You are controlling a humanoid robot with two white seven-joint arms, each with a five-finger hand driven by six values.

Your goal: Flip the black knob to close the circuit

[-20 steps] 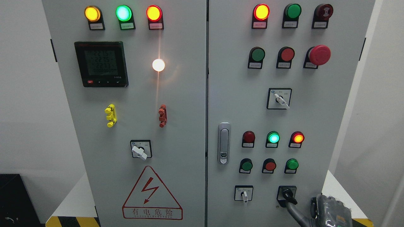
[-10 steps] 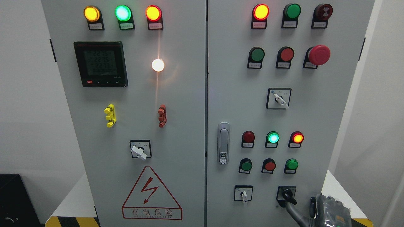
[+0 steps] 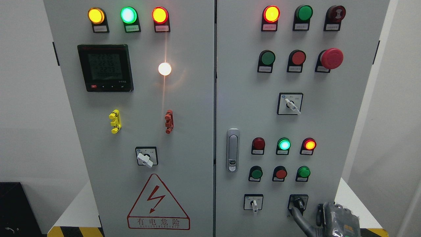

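Observation:
The black knob (image 3: 298, 202) sits in a black square plate at the lower right of the grey cabinet's right door (image 3: 243, 98). Its handle stands close to vertical. My right hand (image 3: 306, 213), in a grey glove, comes up from the bottom right corner. One long dark finger (image 3: 297, 219) reaches up and left, and its tip touches the knob's lower left side. A shorter finger (image 3: 319, 210) stands apart to the right and holds nothing. The left arm is out of view.
A white selector switch (image 3: 253, 202) is mounted just left of the black knob. Above it are a row of push buttons (image 3: 280, 173) and lit indicator lamps (image 3: 284, 144). A metal door latch (image 3: 233, 149) is at mid height. A white ledge (image 3: 348, 197) lies right of the hand.
My right hand has shifted left, toward the knob. The knob's handle has swung from pointing lower right to nearly vertical. The whole cabinet sits slightly lower in view.

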